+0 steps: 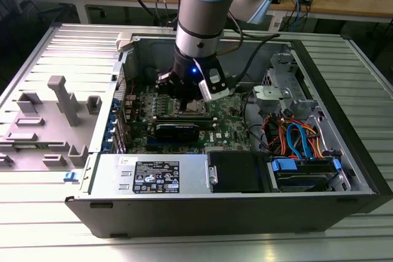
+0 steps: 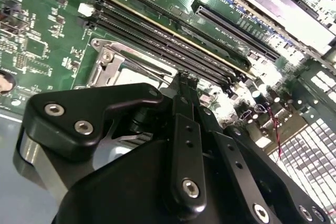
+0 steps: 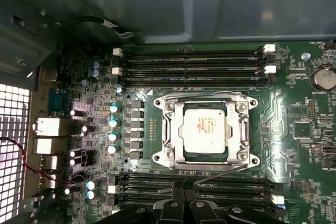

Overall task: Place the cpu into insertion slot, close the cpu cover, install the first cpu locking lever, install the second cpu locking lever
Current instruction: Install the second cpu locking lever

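In the first wrist view the cpu (image 3: 206, 128) lies grey face up in the insertion slot (image 3: 167, 156). The silver cpu cover (image 3: 171, 129) lies flat around it. One thin wire locking lever (image 3: 210, 95) runs along the socket's far side. The other locking lever (image 3: 220, 172) slants out from the near side toward my gripper (image 3: 181, 195). In the second wrist view my gripper (image 2: 185, 80) has its fingers together at the edge of the insertion slot (image 2: 107, 59), beside the cpu (image 2: 137, 75). In the exterior view my gripper (image 1: 184, 97) reaches down into the open computer case.
Long black memory slots (image 3: 191, 61) flank the socket on both sides. A black card (image 1: 177, 130) lies just in front of it. A silver power supply (image 1: 153, 176) fills the case front. Drive bays and coloured cables (image 1: 295, 139) are on the exterior view's right, grey fixtures (image 1: 61, 99) on its left.
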Motion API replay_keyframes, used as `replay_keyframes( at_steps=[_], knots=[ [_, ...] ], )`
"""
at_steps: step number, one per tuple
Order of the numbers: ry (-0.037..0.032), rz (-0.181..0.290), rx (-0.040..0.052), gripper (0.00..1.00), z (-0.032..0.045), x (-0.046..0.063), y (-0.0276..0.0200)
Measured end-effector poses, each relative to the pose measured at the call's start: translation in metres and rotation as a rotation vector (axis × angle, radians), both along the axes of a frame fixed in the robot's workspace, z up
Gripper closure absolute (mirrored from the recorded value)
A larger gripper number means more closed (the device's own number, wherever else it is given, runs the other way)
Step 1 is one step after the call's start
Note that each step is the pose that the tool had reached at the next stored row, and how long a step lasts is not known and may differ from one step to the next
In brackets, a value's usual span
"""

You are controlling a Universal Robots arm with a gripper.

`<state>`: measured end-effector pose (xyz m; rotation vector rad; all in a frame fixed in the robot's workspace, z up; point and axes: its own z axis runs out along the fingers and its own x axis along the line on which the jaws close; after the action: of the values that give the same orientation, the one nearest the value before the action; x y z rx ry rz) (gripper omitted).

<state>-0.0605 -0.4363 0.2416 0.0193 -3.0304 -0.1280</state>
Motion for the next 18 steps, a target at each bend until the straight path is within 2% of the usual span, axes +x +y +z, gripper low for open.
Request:
replay_keyframes(
  at_steps=[7, 11, 13, 15, 18],
  knots=[
    [0.0017, 0.007, 0.0006, 0.89, -0.0139, -0.009, 0.0000],
    [0.0012, 0.016, 0.0088, 0.89, -0.0176, -0.013, 0.0001],
    [-0.0013, 0.021, 0.0148, 0.89, -0.0180, -0.014, 0.0001],
    [-0.0082, 0.025, 0.0210, 0.89, -0.0180, -0.015, 0.0001],
    [-0.0127, 0.027, 0.0222, 0.89, -0.0182, -0.015, -0.0010]
  ],
)
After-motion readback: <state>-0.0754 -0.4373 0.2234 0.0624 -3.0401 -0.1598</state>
